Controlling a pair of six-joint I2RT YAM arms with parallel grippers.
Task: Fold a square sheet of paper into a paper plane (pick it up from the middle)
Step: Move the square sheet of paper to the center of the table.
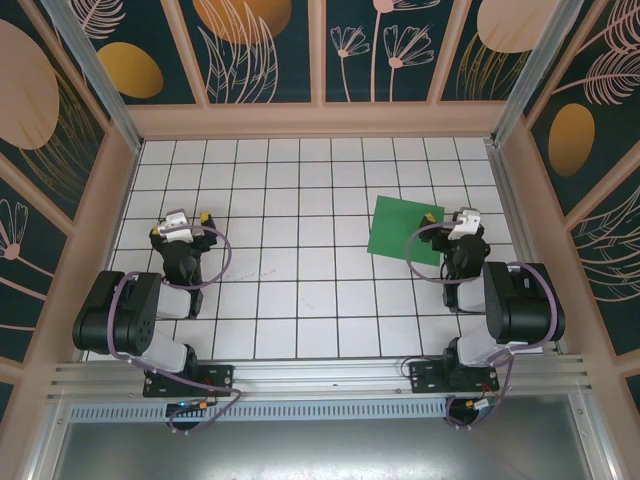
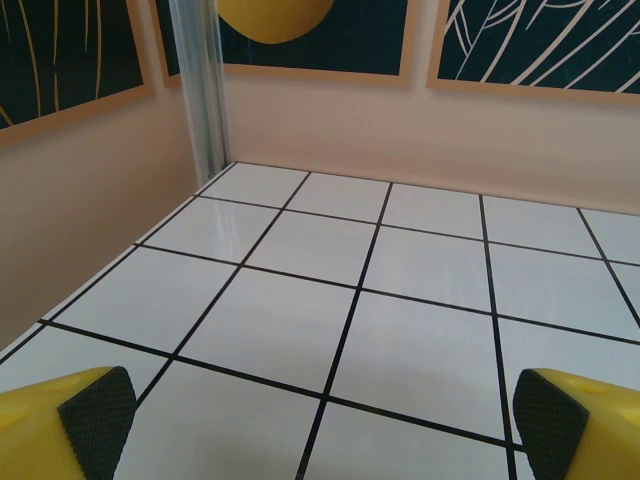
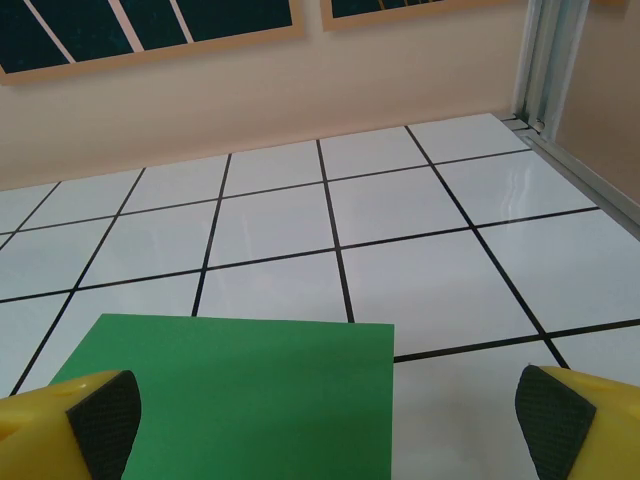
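From where I stand, none of the folding has begun. The square sheet of paper (image 1: pixel 403 228) lies flat and uncreased on the tiled table (image 1: pixel 300 300), right of centre in the overhead view and turned a little against the grid lines. The right gripper (image 1: pixel 450 218) sits just by the sheet's right edge with its claw spread wide and nothing in it. In its wrist view the green sheet (image 3: pixel 240 400) spreads across the lower left, reaching out ahead of the two black pads (image 3: pixel 105 420).

The left gripper (image 1: pixel 190 218) is at the left of the overhead view, well apart from the paper. Its claw is also wide and empty, with bare white tiles ahead of it.

I judge the whole job is left to do: picking the sheet up from its middle, then every crease towards a pointed plane.
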